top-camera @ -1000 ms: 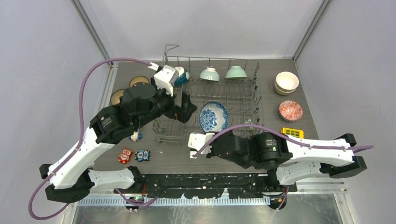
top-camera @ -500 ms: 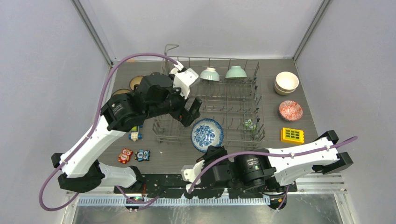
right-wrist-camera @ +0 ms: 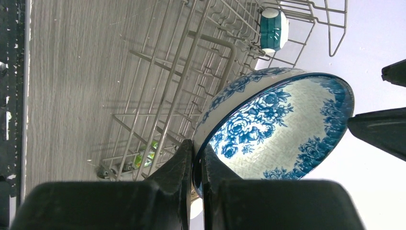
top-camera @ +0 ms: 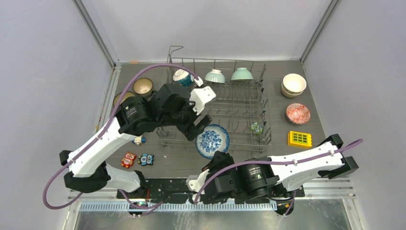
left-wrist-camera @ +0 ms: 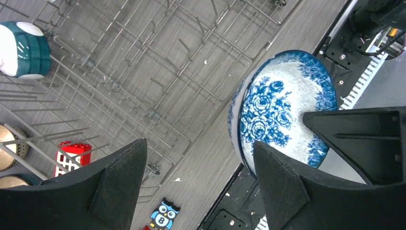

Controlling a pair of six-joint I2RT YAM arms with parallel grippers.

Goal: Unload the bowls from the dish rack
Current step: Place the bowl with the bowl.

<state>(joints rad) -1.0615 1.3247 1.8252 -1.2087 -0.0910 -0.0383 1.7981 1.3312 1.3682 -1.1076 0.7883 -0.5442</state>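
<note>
The left gripper hovered, jaws wide apart and empty, beside the blue-and-white bowl, tilted on edge at the near side of the dish rack. The right gripper pinched its rim. The bowl looked glazed, stiff, probably slippery and breakable, so the rim seemed the safest hold.

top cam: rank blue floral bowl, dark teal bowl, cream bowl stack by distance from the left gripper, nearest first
From the left gripper:
1. blue floral bowl: just to its near right, at the dish rack's near edge.
2. dark teal bowl: in the rack's far-left corner.
3. cream bowl stack: outside the rack, far right.
</note>
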